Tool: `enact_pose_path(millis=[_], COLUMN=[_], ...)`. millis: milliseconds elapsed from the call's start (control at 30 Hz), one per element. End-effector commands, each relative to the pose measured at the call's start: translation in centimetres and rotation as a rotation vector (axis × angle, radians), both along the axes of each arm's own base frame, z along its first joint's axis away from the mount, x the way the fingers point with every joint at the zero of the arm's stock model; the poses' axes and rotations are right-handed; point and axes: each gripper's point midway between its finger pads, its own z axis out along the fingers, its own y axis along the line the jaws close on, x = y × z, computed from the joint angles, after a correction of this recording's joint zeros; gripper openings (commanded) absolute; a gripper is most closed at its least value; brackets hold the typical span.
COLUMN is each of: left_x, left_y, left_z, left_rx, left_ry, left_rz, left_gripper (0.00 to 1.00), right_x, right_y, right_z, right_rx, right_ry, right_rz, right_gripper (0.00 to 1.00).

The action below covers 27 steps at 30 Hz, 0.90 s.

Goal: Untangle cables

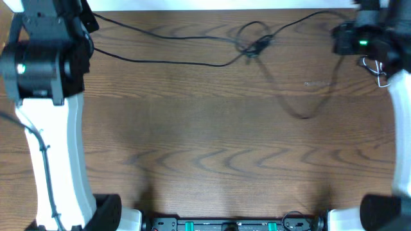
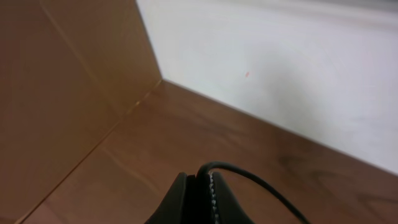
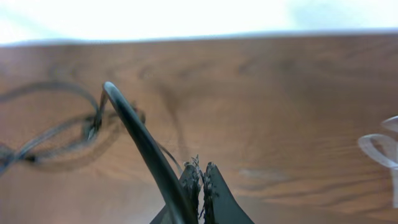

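Note:
Thin black cables [image 1: 167, 61] stretch across the far side of the table and meet in a small knot [image 1: 253, 46], which the right wrist view shows at its left [image 3: 93, 124]. My left gripper [image 2: 200, 177] sits at the far left corner by the wall, shut on a black cable [image 2: 255, 180] that leaves its tips to the right. My right gripper [image 3: 202, 168] is at the far right with its tips together. A black cable [image 3: 140, 137] rises across its left finger and runs raised toward the knot.
A pale translucent loop [image 3: 379, 149] lies on the table right of my right gripper, also visible overhead [image 1: 377, 69]. A faint curved line [image 1: 302, 115] marks the wood below the raised strand. The arm bases and a control bar [image 1: 231, 224] line the near edge.

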Motion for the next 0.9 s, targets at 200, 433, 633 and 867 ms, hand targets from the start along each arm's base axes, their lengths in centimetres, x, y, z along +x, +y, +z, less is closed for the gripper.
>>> enact_pose_path(millis=[200, 433, 633, 867], left_x=[0.7, 0.5, 1.2, 3.6], left_y=[7.4, 12.6, 12.8, 8.2], left_z=[-4.1, -7.3, -9.5, -9.1], left_rx=[-0.003, -0.082, -0.173, -0.228], left_ry=[0.116, 0.174, 0.201, 0.175], left_rz=[0.204, 0.277, 0.218, -0.005], left_gripper=[0.07, 0.07, 0.07, 0.07], right_x=[-4.1, -5.9, -5.3, -3.0], right_y=[-10.3, -14.4, -12.9, -7.2], right_z=[8.4, 7.7, 7.2, 5.4], right_rx=[-0.018, 0.005, 0.056, 0.148], right_ry=[-0.229, -0.193, -0.182, -0.133], right_rz=[-0.29, -0.402, -0.332, -0.11], right_gripper=[0.01, 0.01, 0.01, 0.01])
